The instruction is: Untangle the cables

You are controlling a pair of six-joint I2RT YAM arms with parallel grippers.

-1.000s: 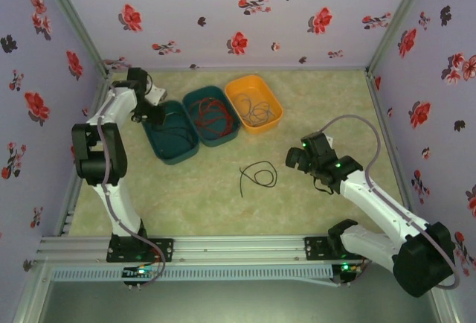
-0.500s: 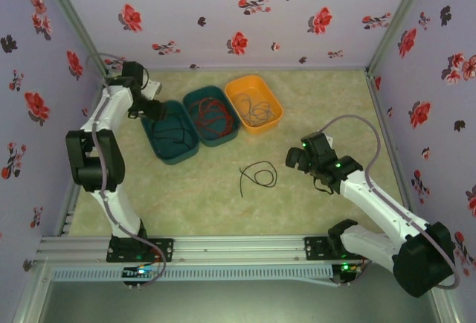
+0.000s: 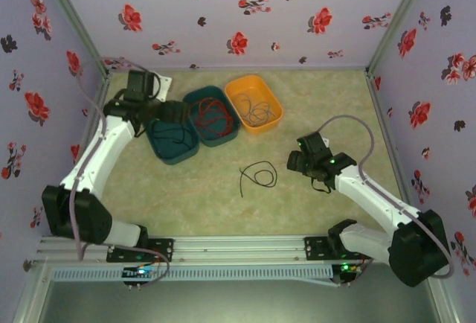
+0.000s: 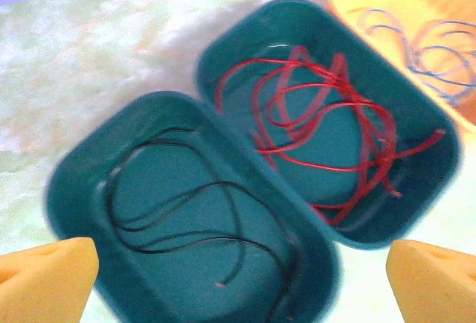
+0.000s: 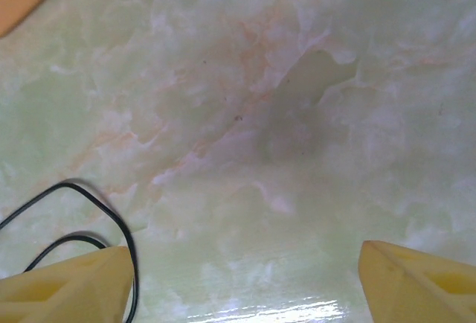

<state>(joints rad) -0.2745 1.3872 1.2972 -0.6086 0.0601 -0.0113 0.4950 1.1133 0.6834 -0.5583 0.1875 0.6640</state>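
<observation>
Left gripper [image 4: 238, 282] spread wide and empty above a teal tray [image 4: 78, 181] of black cables [image 4: 186, 215], red cables [image 4: 320, 152] in the neighbouring tray [image 4: 312, 18], right gripper [image 5: 242, 286] parted, holding nothing, loose black cable [image 5: 68, 184] on the table [image 5: 297, 152] just beside one finger.

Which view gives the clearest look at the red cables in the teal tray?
Left wrist: the red cables lie close up in their teal tray, each loop traceable. Top external shows them as a small red scribble. Right wrist faces bare table and a black cable.
</observation>
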